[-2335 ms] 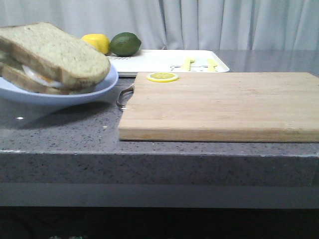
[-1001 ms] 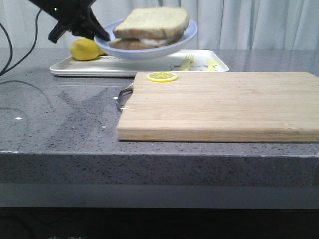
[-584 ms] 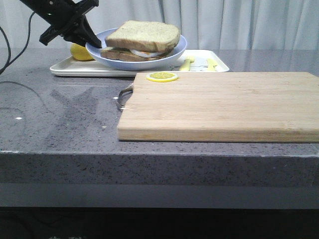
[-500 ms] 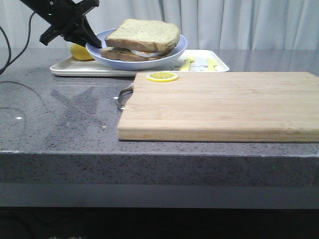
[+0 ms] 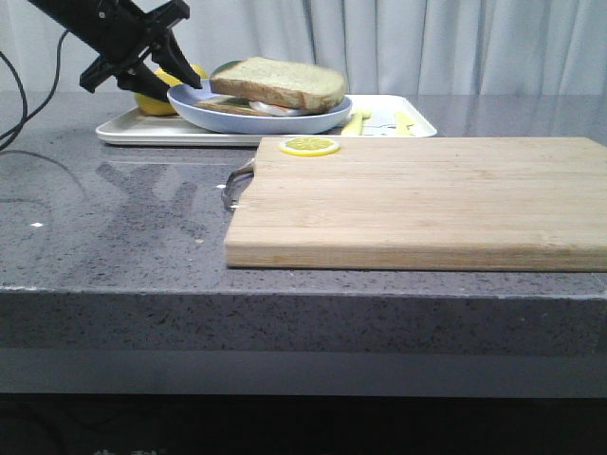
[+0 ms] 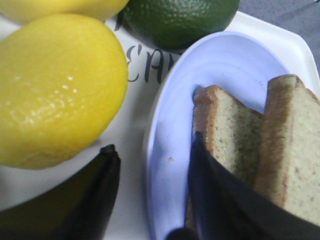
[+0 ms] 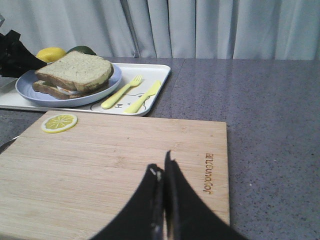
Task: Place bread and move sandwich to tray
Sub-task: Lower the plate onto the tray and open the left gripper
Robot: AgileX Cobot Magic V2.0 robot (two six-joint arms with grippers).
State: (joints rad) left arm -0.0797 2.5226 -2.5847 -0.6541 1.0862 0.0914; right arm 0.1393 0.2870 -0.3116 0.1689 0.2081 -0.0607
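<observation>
Tan, brown-crusted sandwich (image 5: 277,84) with a white-and-orange egg sits on a pale-blue plate (image 5: 256,116). White tray (image 5: 285,128) carries a cartoon print; beside the plate, a yellow lemon (image 6: 57,87), dark green lime (image 6: 177,20). Pale wooden board (image 5: 417,199), yellow lemon slice (image 5: 308,146).

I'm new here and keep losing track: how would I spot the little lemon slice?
Find the big wooden cutting board in the middle of the grey counter. The lemon slice lies flat on its far left corner, just before the white tray. Unlike the whole lemon on the tray, it is a thin yellow disc.
</observation>
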